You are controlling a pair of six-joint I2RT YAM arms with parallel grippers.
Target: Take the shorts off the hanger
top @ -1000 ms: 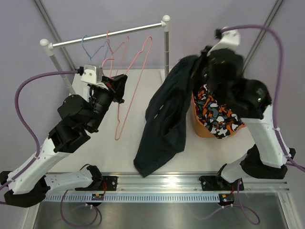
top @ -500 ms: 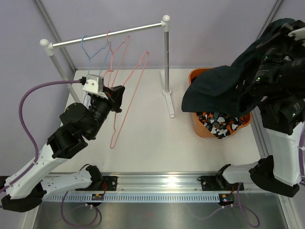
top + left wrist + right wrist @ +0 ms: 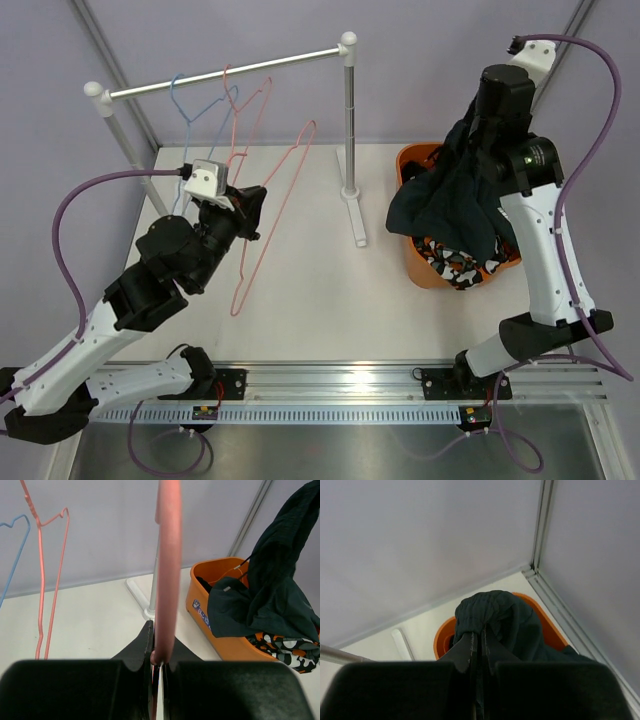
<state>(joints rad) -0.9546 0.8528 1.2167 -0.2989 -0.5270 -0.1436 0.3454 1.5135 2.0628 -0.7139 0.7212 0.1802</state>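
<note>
fabric was seen bunched between the closed fingers of the right pincer (image 3: 476,639): a black pair of shorts (image 3: 492,612) was gripped at a gathered fold and hung limp from it, directly over the orange bin (image 3: 410,158) at the far right of the table (image 3: 320,300). its lower folds were draped across the bin's rim and contents, which suggests that the garment was held there so that it would drop inside once let go. a camouflage pair (image 3: 455,262) was already lying in the bin, partly spilled over the near edge; a further dark patch inside could be glimpsed from the left wrist, but whether it was another garment could not be told. the left pincer (image 3: 159,645) was clamped on the wire of a pink hanger (image 3: 167,555), which was bare and held tilted, its hook apart from the rail (image 3: 225,73). it is judged that the hanger was gripped to steady it while the cloth was drawn off, and that it could now be set aside. a blue hanger (image 3: 190,100) and another pink one, both bare, were hung on the rail. no shorts were seen on any hanger, so the task is judged nearly done.
</note>
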